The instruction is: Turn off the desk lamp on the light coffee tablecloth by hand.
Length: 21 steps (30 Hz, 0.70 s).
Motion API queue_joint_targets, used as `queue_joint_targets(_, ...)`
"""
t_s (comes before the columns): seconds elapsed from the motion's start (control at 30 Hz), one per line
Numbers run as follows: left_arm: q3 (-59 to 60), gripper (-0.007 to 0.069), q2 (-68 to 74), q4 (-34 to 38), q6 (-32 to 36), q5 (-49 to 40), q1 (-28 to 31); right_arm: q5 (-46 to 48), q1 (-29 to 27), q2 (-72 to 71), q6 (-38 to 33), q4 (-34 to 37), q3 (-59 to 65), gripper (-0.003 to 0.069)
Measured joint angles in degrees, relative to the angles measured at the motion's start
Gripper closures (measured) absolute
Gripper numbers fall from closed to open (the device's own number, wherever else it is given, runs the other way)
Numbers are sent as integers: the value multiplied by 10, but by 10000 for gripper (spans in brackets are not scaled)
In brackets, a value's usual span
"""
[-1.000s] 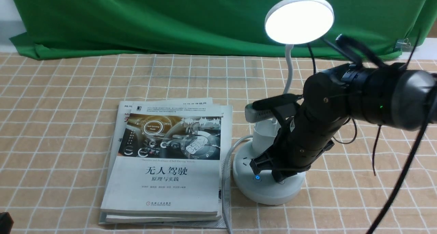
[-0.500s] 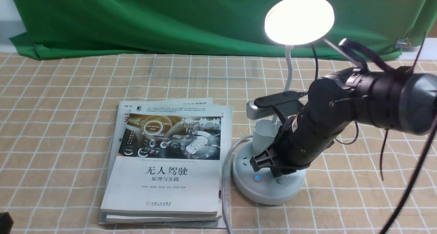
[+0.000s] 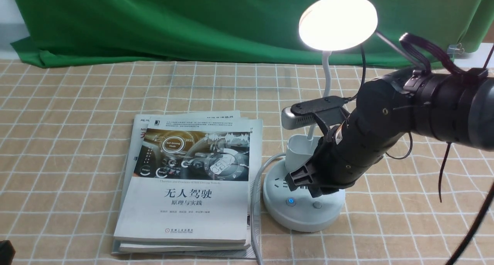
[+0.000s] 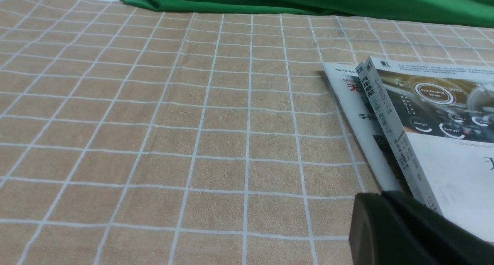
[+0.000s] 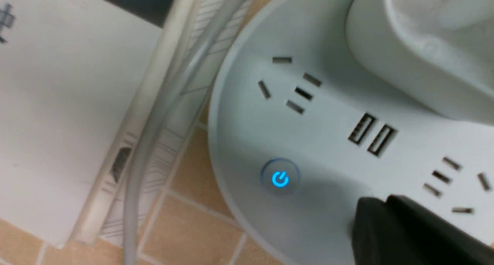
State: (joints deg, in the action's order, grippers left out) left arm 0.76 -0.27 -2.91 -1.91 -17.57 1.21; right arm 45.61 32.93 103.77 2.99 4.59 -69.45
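Observation:
The white desk lamp stands on the light coffee tablecloth (image 3: 77, 141) with its disc head (image 3: 338, 22) glowing warm. Its round base (image 3: 305, 216) shows a blue-lit power button (image 3: 290, 201) and a plain second button (image 3: 317, 205). My right gripper (image 3: 313, 191), the hand, hovers shut just above the base, close over the second button and holding nothing. The right wrist view shows its shut tip (image 5: 370, 213) beside the blue button (image 5: 280, 179), with sockets and the pen cup (image 5: 424, 45) behind. My left gripper (image 4: 370, 205) is shut low over the cloth.
A stack of books (image 3: 189, 180) lies on the cloth just left of the lamp base, with the lamp's grey cable (image 3: 255, 195) running between them. A green backdrop cloth (image 3: 154, 21) hangs behind. The book stack's corner (image 4: 405, 114) lies close to the left gripper.
My right arm has lifted slightly, uncovering the second button. The lamp's light has gone from cool white to a warmer tone.

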Motion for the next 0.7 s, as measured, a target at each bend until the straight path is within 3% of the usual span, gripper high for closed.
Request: queue_joint_targets(0.7, 0, 620, 0, 0, 0, 0, 0, -14, 0, -15, -11, -1, 0, 612)
